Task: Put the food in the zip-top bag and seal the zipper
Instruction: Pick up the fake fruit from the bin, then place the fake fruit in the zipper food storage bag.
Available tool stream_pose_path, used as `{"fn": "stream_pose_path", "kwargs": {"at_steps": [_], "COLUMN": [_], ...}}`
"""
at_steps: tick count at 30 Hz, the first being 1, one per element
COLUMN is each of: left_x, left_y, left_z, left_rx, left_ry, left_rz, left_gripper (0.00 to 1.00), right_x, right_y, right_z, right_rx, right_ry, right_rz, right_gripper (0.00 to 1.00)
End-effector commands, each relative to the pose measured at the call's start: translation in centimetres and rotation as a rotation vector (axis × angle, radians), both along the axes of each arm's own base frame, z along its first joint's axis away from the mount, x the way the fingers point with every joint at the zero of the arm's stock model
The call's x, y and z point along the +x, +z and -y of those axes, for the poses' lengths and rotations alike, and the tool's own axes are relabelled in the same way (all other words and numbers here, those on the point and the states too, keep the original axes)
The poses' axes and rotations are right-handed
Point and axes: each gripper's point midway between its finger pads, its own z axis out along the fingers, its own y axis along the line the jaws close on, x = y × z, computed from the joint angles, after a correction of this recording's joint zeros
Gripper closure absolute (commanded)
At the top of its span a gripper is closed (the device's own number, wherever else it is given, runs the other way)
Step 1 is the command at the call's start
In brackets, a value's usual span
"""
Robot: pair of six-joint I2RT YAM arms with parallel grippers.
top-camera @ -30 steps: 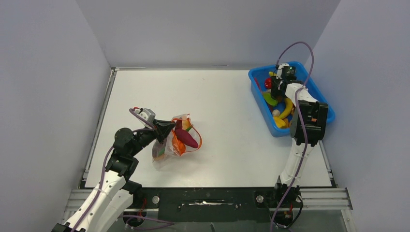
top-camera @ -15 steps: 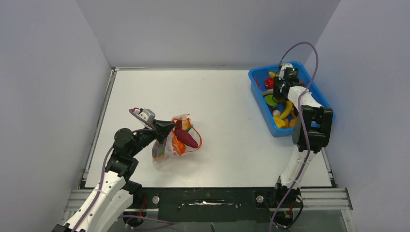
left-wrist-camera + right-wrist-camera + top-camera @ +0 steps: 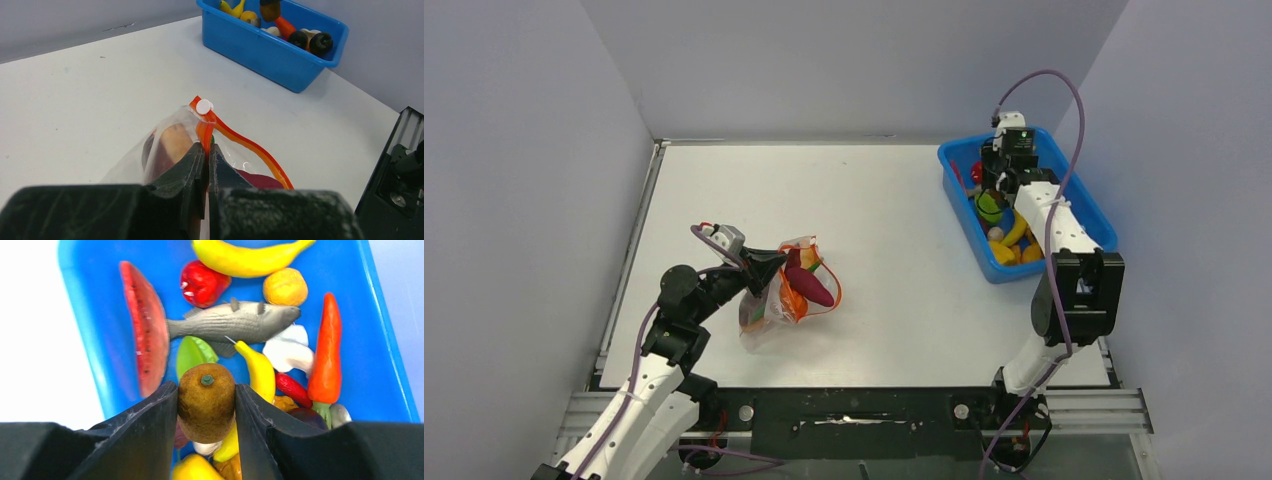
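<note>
Count check. Far right: one blue tray. In it:
- one watermelon slice
- one grey fish
- one red fruit
- one round orange fruit
- one green piece
- one white garlic-like piece
- one long orange-red carrot
- one small red chilli
- two clear bananas: far banana, middle banana

In the right gripper: one brown round food

More pieces are partly hidden, not countable.

Left: one zip-top bag, one zipper, one white slider, one purple eggplant.

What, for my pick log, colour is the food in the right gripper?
Brown food with greenish stem dot; best in right wrist view.
</note>
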Motion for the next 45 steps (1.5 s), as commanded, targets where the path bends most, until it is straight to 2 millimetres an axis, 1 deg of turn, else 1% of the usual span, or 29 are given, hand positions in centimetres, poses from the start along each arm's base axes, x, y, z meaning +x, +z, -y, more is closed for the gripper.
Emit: {"fn": "stream_pose_path", "kwargs": {"at_steps": [1, 10, 15, 17, 21, 23, 26, 29, 33, 35, 37, 41, 45], "left_x": [0.0, 0.0, 0.0, 0.0, 0.1, 0.1, 0.1, 0.3, 0.2, 0.2, 0.3, 0.6, 0.9], "left_y": [1.9, 1.9, 2.2, 2.4, 3.6, 4.4, 5.5, 6.0, 8.0, 8.5, 8.2, 6.8, 5.2], "left_z": [0.0, 0.2, 0.4, 0.5, 0.8, 0.9, 1.0, 1.1, 1.4, 1.5, 1.5, 1.3, 1.0], "left_rx": [-0.018, -0.033, -0.067, -0.083, -0.125, -0.157, -0.195, -0.22, -0.296, -0.323, -0.328, -0.325, -0.311], "left_ry": [0.0, -0.006, -0.012, -0.017, -0.027, -0.032, -0.039, -0.039, -0.064, -0.072, -0.07, -0.045, -0.02], "left_rz": [0.073, 0.063, 0.057, 0.057, 0.061, 0.067, 0.075, 0.072, 0.095, 0.097, 0.089, 0.061, 0.038], "left_gripper": [1.0, 1.0, 1.0, 1.0, 1.0, 1.0, 1.0, 1.0, 1.0, 1.0, 1.0, 1.0, 1.0], "right_x": [-1.4, -4.7, -7.1, -8.3, -10.6, -11.8, -13.5, -15.1, -17.0, -18.0, -18.8, -20.5, -21.6], "right_y": [4.9, 8.9, 10.9, 11.8, 13.9, 15.1, 16.3, 16.9, 17.3, 17.5, 17.8, 18.2, 17.2], "right_z": [-2.8, -11.1, -15.6, -17.4, -20.7, -21.8, -23.0, -24.6, -27.3, -28.6, -29.7, -32.1, -34.8], "right_rx": [-0.005, 0.109, 0.192, 0.249, 0.344, 0.404, 0.491, 0.578, 0.682, 0.726, 0.771, 0.87, 0.92], "right_ry": [0.026, 0.237, 0.359, 0.416, 0.503, 0.525, 0.557, 0.61, 0.688, 0.723, 0.753, 0.816, 0.864], "right_rz": [0.106, 0.219, 0.286, 0.311, 0.382, 0.424, 0.472, 0.497, 0.501, 0.503, 0.51, 0.509, 0.467], "right_gripper": [0.63, 0.63, 0.63, 0.63, 0.63, 0.63, 0.63, 0.63, 0.63, 0.63, 0.64, 0.64, 0.63]}}
